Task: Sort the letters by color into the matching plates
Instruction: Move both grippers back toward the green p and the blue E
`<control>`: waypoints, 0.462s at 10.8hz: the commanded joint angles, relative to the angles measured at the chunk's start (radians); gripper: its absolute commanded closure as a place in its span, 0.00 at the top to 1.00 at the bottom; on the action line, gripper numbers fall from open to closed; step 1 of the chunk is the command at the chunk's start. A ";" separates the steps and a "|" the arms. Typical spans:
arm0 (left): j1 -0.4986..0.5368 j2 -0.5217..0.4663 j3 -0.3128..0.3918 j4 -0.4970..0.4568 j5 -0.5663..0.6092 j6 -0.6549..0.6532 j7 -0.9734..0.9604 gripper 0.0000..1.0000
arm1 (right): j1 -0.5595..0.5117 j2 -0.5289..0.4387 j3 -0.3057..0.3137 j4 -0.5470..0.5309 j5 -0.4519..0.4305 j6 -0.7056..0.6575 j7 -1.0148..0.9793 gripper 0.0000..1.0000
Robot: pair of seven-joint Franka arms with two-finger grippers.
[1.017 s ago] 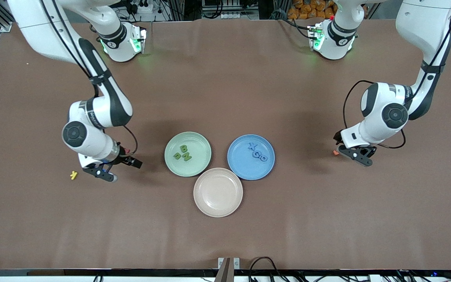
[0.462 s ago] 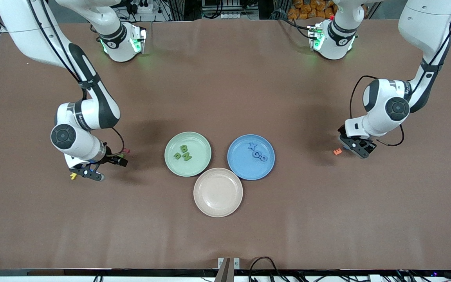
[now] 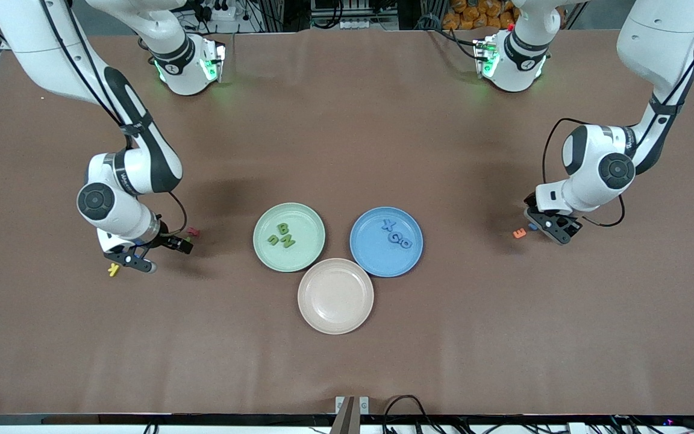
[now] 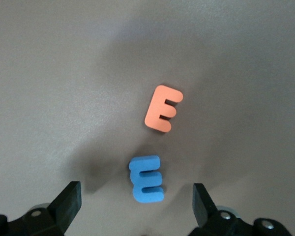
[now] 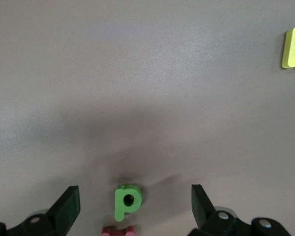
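Observation:
The pale green plate [image 3: 306, 218] holds three green letters [image 3: 282, 236], and the blue plate [image 3: 376, 260] beside it holds three blue letters [image 3: 396, 234]. My right gripper [image 3: 155, 255] hangs open over a loose green letter p [image 5: 127, 200], which lies between its fingers [image 5: 66, 206] in the right wrist view. My left gripper [image 3: 554, 228] is open low over a blue letter E [image 4: 146, 179] near the left arm's end of the table. Its fingers [image 4: 201, 204] stand wide on either side of that letter.
An orange E [image 4: 163, 108] [image 3: 520, 233] lies beside the blue E. A red letter [image 3: 193, 231] [image 5: 117, 231] and a yellow letter [image 3: 113, 270] [image 5: 294, 48] lie close to the green p. A beige plate [image 3: 335, 295] sits nearer the camera, touching both other plates.
My right gripper has moved toward the right arm's end of the table, close to the yellow letter. My left gripper has shifted a little toward its own base. Both stayed open.

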 commanded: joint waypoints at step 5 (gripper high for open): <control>0.010 0.024 -0.018 0.025 -0.045 0.017 -0.069 0.00 | -0.028 -0.025 0.012 -0.088 -0.002 0.088 0.015 1.00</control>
